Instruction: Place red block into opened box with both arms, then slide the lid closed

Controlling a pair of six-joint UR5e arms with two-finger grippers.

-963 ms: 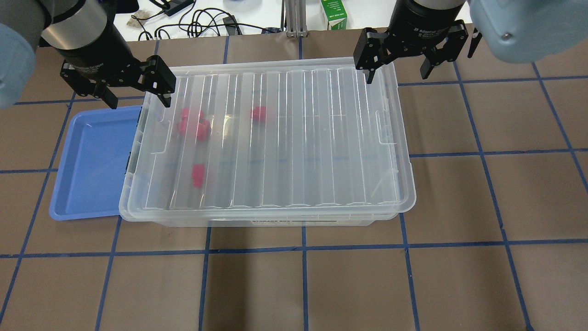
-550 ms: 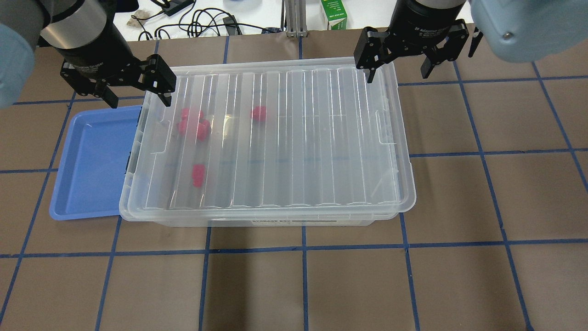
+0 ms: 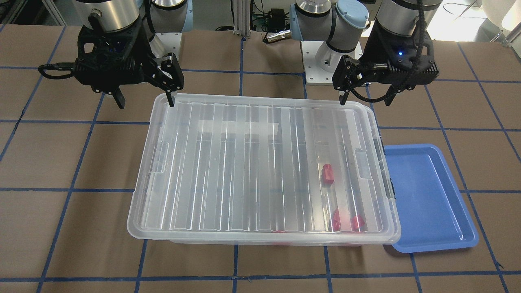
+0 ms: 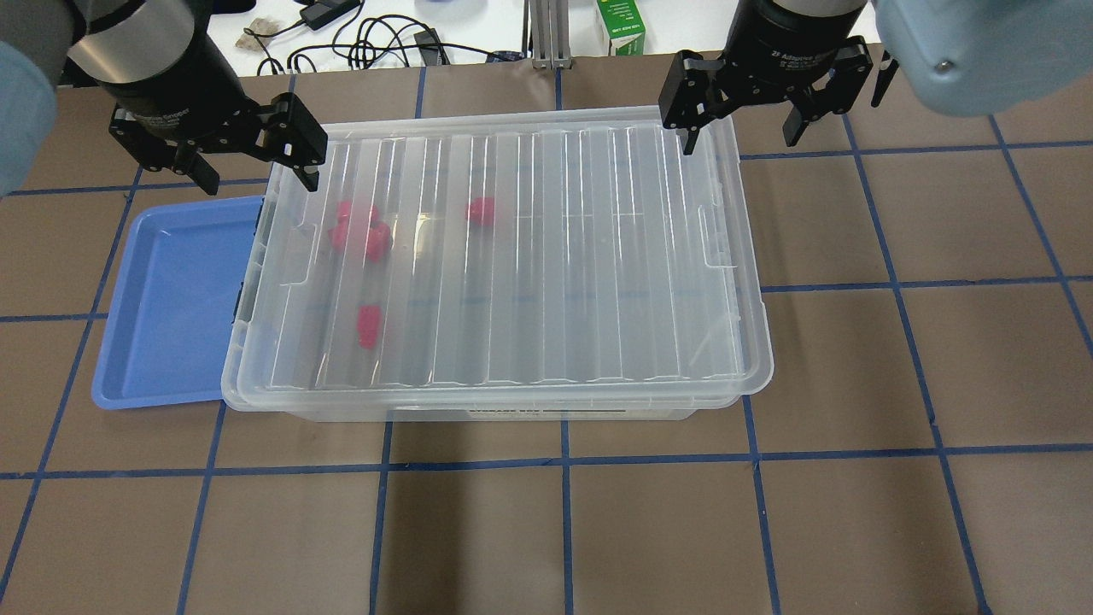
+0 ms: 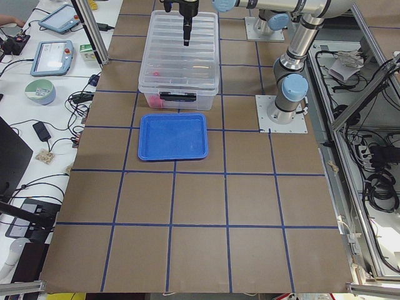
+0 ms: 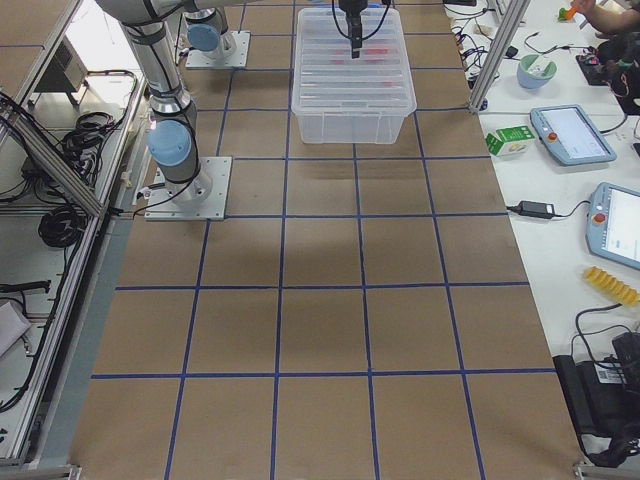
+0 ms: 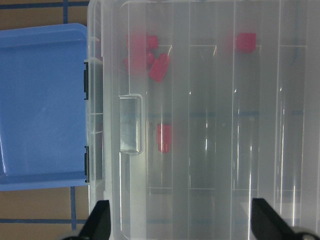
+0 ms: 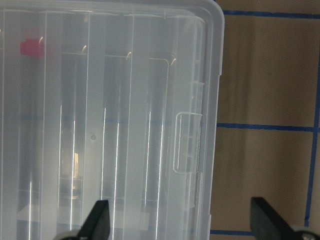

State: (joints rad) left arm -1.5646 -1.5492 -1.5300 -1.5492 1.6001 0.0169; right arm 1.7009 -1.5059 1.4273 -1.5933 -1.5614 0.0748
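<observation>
Closed lid on the box, both grippers splayed above its far corners.

Overhead: shows the left gripper with fingers wide apart, holding nothing, shifted slightly away from the box's far-left corner since 1 s ago; right gripper equally spread and empty at the far-right corner, barely changed; lid and red blocks as before, blocks inside the box toward its left end, blurred by ribbed plastic; blue tray just beside that end; cables and green carton beyond the box. Front-facing: catches 1 fingertip of each gripper above a lid corner, the other outside the box. Side views: too small to add anything. Wrist views: look down through the lid, fingertips far apart.
</observation>
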